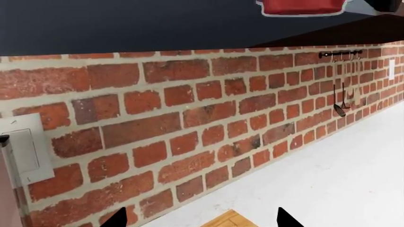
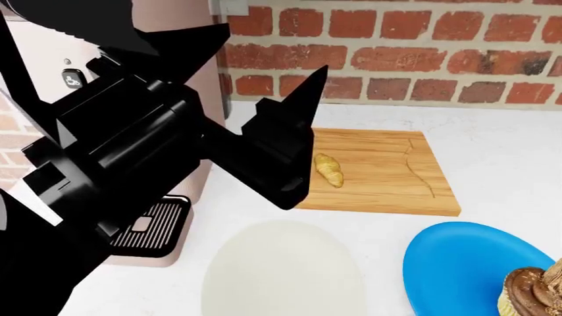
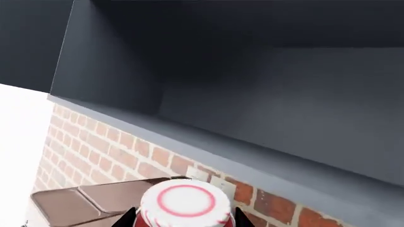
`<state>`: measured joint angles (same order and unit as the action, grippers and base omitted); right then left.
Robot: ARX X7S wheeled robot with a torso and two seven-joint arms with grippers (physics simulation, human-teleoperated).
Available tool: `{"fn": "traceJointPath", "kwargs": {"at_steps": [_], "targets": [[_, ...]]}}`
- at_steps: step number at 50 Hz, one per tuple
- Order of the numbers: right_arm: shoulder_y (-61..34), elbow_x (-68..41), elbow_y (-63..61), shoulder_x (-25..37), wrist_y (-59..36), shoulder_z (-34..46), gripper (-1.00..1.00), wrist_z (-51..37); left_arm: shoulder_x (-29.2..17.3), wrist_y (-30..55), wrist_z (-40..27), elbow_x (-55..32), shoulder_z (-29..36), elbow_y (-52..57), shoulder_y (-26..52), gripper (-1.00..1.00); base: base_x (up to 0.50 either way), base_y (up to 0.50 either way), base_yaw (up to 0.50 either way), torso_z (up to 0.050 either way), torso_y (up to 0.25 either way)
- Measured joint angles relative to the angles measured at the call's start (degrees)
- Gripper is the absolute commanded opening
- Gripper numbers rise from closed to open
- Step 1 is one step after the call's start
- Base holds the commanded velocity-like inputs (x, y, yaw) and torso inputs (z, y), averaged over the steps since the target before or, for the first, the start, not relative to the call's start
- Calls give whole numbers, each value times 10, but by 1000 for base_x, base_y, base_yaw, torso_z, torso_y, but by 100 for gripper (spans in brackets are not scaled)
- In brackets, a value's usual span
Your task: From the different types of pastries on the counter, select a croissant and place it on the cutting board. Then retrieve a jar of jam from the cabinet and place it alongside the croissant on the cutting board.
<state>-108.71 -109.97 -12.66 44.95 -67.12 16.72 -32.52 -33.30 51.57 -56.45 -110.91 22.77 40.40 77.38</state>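
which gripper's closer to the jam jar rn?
Right. The jar of jam sits between the right gripper fingertips, up by the open cabinet. The left gripper hangs over the cutting board, the jar at the top of its view.

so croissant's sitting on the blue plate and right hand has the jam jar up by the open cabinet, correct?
Not quite. The croissant lies on the wooden cutting board, not on the blue plate; the head view shows it. The rest holds: in the right wrist view the right hand has the jam jar between its fingers, just below the open cabinet.
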Motion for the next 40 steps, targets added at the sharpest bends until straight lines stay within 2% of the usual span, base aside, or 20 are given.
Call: {"fn": "traceJointPath", "kwargs": {"at_steps": [40], "targets": [[144, 134, 14, 47, -31, 97, -100, -52, -4, -5, 7, 8, 5, 4, -7, 100, 0, 0, 0, 0, 0]]}}
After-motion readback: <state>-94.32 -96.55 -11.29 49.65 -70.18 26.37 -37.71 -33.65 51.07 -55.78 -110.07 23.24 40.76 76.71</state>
